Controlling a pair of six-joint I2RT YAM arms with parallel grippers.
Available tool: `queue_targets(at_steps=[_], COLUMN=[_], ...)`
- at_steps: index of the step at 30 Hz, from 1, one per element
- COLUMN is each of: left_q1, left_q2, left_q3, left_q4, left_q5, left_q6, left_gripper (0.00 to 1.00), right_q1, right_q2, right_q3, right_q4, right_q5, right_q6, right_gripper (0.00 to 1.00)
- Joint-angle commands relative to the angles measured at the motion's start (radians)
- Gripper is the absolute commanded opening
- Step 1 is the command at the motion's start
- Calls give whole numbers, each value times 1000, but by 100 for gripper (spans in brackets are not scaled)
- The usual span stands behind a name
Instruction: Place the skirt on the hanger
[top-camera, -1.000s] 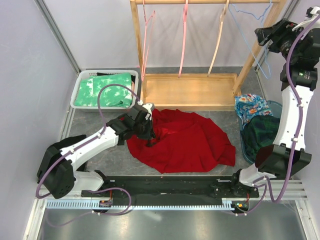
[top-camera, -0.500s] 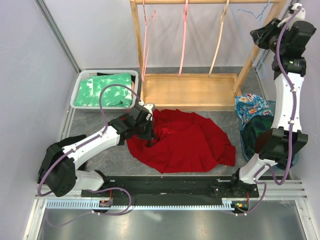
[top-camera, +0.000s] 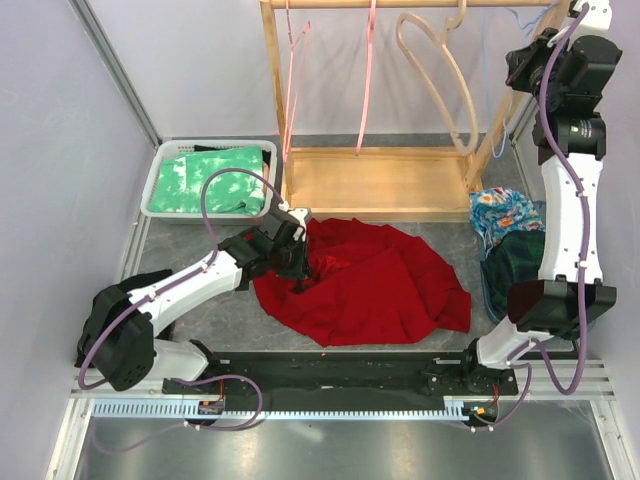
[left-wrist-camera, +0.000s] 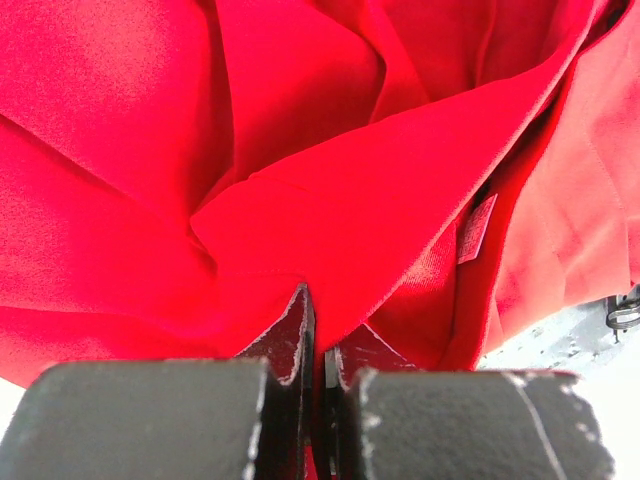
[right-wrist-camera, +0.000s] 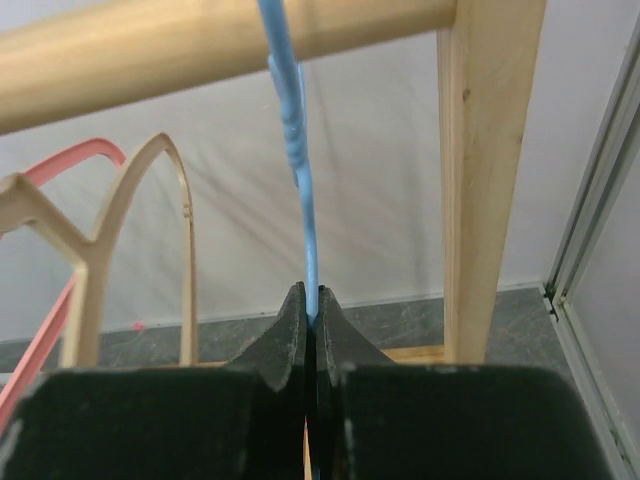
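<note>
The red skirt lies crumpled on the grey table in front of the rack. My left gripper is at the skirt's left edge, shut on a fold of it. In the left wrist view the red fabric runs down between the closed fingertips of that gripper. My right gripper is raised high at the rack's right end. In the right wrist view it is shut on the thin blue hanger, which hangs from the wooden rail.
A wooden rack stands at the back with pink hangers and a tan hanger tilted sideways. A white basket of green cloth sits at left. A blue bin of clothes is at right, beside the rack post.
My right gripper has closed on the blue hanger. The tan hanger has swung sideways. The left arm and skirt have not moved.
</note>
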Motion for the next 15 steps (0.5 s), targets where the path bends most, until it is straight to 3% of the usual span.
queue_targets(at_steps=[1,6,15], left_q1=[2,2,2], left_q2=[3,-3,-6], left_q3=[43,41,60], left_q4=[38,38,29], left_q5=[23,8,-64], left_q6=[31,29,20], left_gripper=[2,2,2], right_q1=[-1,-1,35], right_q2=[-85,-121,-437], right_q3=[57,20,-377], right_q4=[27,0,-187], right_q5=[15,-2,88], right_q6=[-28,-28,-10], right_gripper=[0,0,0])
